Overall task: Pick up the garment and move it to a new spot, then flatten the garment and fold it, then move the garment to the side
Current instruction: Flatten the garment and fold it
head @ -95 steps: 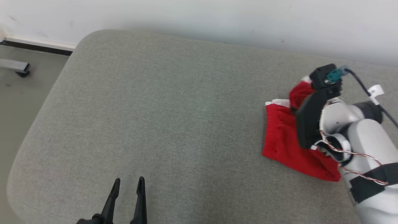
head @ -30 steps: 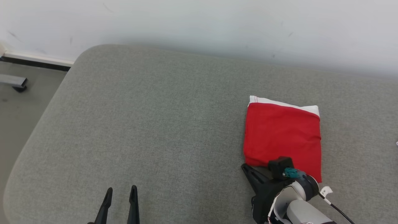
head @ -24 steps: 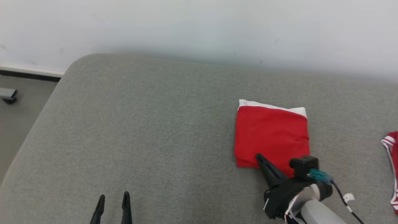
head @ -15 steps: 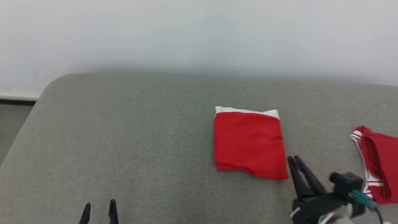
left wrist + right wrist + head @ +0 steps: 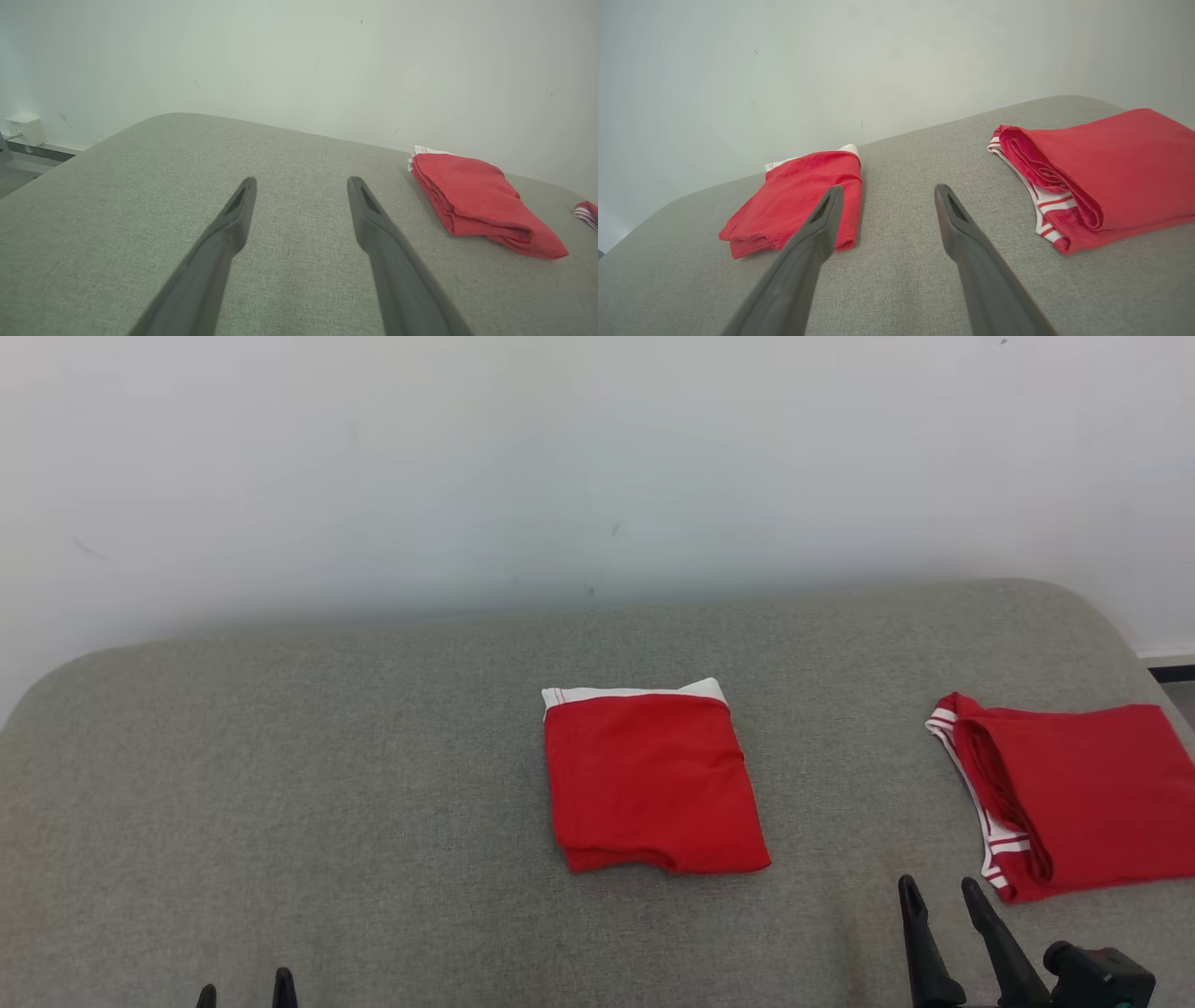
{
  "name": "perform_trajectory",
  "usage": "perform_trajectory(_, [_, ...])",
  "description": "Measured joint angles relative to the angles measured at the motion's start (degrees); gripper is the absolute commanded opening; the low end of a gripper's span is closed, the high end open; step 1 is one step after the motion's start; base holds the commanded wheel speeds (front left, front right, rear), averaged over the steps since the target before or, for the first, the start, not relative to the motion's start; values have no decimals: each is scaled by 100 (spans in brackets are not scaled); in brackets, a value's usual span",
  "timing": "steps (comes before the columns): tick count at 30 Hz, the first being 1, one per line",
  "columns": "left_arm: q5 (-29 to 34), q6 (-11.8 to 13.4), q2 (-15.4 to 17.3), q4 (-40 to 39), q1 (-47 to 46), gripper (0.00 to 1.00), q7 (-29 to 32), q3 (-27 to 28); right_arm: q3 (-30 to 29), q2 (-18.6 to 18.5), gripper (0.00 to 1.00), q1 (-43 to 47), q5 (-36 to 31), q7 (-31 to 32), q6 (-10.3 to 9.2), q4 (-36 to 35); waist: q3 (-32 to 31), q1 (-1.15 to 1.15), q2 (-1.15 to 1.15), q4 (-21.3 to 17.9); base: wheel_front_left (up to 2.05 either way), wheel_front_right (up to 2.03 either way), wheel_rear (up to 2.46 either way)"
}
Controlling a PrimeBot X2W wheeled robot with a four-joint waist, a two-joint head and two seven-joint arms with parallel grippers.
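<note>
Lying folded, garment (image 5: 653, 784) ahead-left of right claw (image 5: 936, 883)

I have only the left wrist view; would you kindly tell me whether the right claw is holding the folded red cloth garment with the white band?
Observer: No, the right claw is open and empty, clear of the folded red cloth garment with the white band.
Operator: What is the striped scrap at my right edge?
Observer: A second folded red garment with white-striped trim, lying on the grey fabric cushion.
Operator: Do the two garments touch?
Observer: No, the head view shows bare cushion between them.
</note>
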Motion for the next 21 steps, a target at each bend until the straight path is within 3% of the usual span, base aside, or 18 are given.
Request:
perform_trajectory(10, [35, -83, 0, 177, 105, 100, 0, 177, 64, 102, 100, 225, -107, 148, 0, -1, -210, 0, 0, -249, 0, 0, 0])
perform_trajectory(21, [42, -147, 1, 235, 105, 100, 0, 159, 91, 83, 100, 229, -318, 249, 0, 37, -164, 0, 0, -159, 0, 0, 0])
